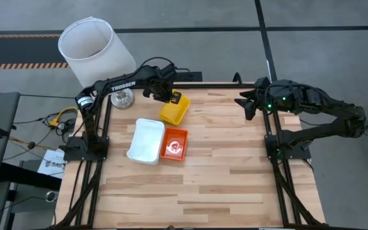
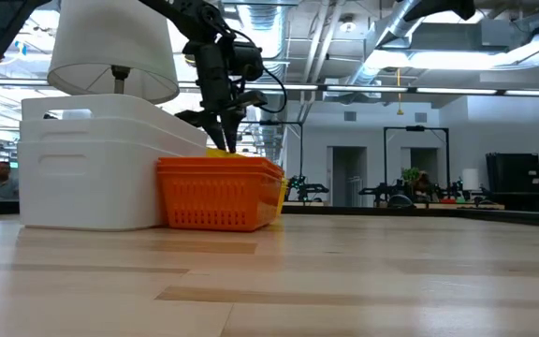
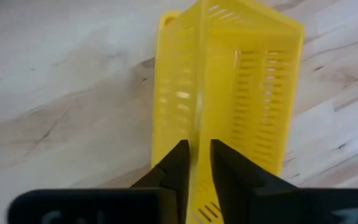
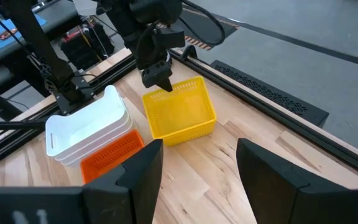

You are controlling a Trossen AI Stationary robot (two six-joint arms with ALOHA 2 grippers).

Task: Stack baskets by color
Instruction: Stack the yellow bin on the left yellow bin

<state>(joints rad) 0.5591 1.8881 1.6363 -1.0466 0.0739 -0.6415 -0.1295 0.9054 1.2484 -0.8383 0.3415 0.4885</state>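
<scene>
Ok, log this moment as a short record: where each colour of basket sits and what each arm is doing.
yellow basket: far side of the table, tilted
white baskets: stacked, mid-table
orange basket: right beside the white stack
left tool: straddling the yellow basket's rim, fingers close on either side of the wall
right tool: open, holding nothing, waiting at the far right edge
lampshade: off the far left corner

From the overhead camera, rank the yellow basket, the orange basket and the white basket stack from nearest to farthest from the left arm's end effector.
1. Yellow basket: the left end effector sits at its far rim, fingers astride the wall.
2. Orange basket: nearer the table's middle, beside the white stack.
3. White basket stack: on the orange basket's left; nearly as close, so ranks two and three are almost tied.
</scene>
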